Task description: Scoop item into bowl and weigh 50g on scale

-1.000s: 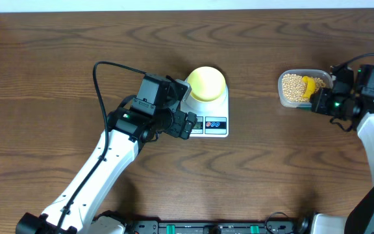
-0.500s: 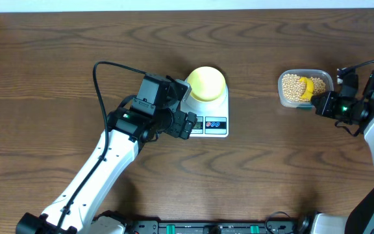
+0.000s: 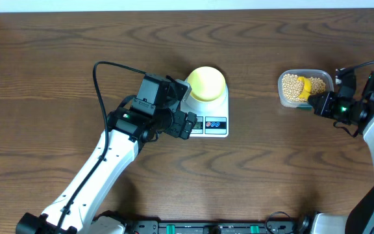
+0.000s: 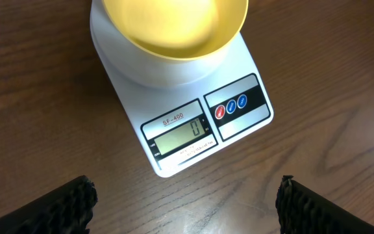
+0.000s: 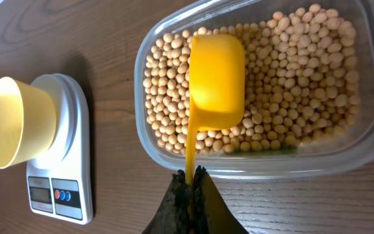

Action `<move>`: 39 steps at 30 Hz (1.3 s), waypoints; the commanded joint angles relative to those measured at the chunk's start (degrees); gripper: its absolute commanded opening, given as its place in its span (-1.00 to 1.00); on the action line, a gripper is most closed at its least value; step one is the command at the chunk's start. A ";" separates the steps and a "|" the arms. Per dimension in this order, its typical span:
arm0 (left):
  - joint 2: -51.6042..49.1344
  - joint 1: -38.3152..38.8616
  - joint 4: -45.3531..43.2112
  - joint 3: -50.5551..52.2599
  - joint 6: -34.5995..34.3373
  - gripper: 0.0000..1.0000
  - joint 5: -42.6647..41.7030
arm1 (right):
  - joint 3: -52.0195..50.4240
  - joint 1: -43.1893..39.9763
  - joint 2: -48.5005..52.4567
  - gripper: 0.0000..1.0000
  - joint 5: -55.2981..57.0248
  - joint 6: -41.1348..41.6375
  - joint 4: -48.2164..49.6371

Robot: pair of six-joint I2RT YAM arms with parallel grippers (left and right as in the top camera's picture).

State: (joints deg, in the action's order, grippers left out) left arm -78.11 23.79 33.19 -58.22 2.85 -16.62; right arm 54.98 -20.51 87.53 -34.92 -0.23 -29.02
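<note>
The beans (image 5: 284, 84) lie in a clear rectangular tub (image 5: 343, 156) near the right edge of the worktop (image 3: 76, 45). They cover the tub floor in a loose layer. A yellow scoop (image 5: 216, 78) rests on the beans toward the left side of the tub, and its long handle passes over the tub's near wall. No beans show on the visible face of the scoop. From the right wrist view it cannot be told whether the cup of the scoop faces up or down.

The right tool (image 5: 190, 188) stands just outside the tub's near wall. Its fingers are pressed together on the end of the scoop handle.

The bowl (image 3: 206, 83) sits upright on the round platform of the scale (image 3: 216, 125), well apart from the tub and to its left, near the middle of the worktop. The bowl's interior shows plain yellow, with no beans in it. The scale's display (image 4: 180, 136) reads 0. One red and two blue buttons (image 4: 231, 108) sit beside the display.

The left tool (image 4: 186, 205) hangs above the worktop just beside the display end of the scale. Its fingers are spread wide and grip nothing. They touch neither the scale nor the bowl.
</note>
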 commanded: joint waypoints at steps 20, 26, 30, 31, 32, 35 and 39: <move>0.66 0.02 -0.02 -0.61 0.31 0.80 -0.68 | -0.83 -5.88 5.07 -0.98 -17.38 1.90 -0.15; 0.66 0.02 -0.02 -0.61 0.31 0.80 -0.70 | -2.03 -7.02 5.18 -0.98 -17.68 1.90 0.11; 0.66 0.02 -0.02 -0.61 0.31 0.80 -0.68 | -2.32 -8.61 5.18 -0.98 -17.94 1.92 0.26; 0.66 0.02 -0.02 -0.61 0.31 0.80 -0.68 | -2.34 -8.85 5.18 -0.98 -18.36 1.92 0.26; 0.66 0.02 -0.02 -0.61 0.31 0.80 -0.68 | -2.36 -9.16 5.18 -0.98 -19.04 1.90 0.24; 0.66 0.02 -0.02 -0.61 0.31 0.80 -0.70 | -2.49 -9.81 5.18 -0.98 -20.15 1.95 0.28; 0.66 0.02 -0.02 -0.61 0.31 0.80 -0.68 | -2.67 -10.73 5.18 -0.98 -20.15 3.58 0.28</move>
State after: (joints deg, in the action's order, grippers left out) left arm -78.11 23.79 33.17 -58.22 2.85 -16.62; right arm 52.82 -30.30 92.31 -52.34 1.61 -28.84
